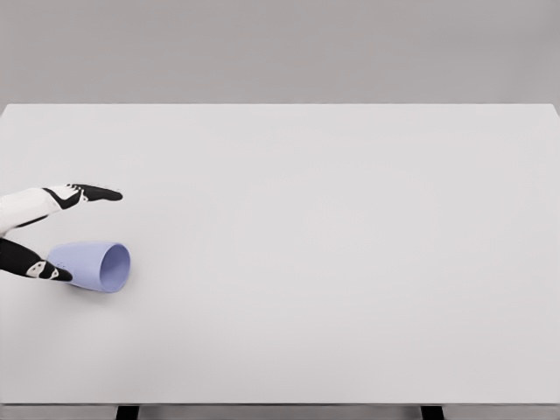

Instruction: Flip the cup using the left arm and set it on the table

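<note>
The small pale lavender plastic-looking cup (92, 265) lies on its side near the left edge of the white table (332, 262), mouth facing right, between the spread, empty fingers of the left hand (52, 232); it looks light, rigid and smooth, best gripped around its wall.

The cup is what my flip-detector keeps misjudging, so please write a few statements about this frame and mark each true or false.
1. The cup lies on its side. True.
2. Its open mouth faces the picture's left. False: it faces right.
3. The cup is red. False: it is pale lavender-blue.
4. The left hand is at the cup, one finger stretched out above it. True.
5. The right arm reaches over the table. False: no right arm shows.
</note>
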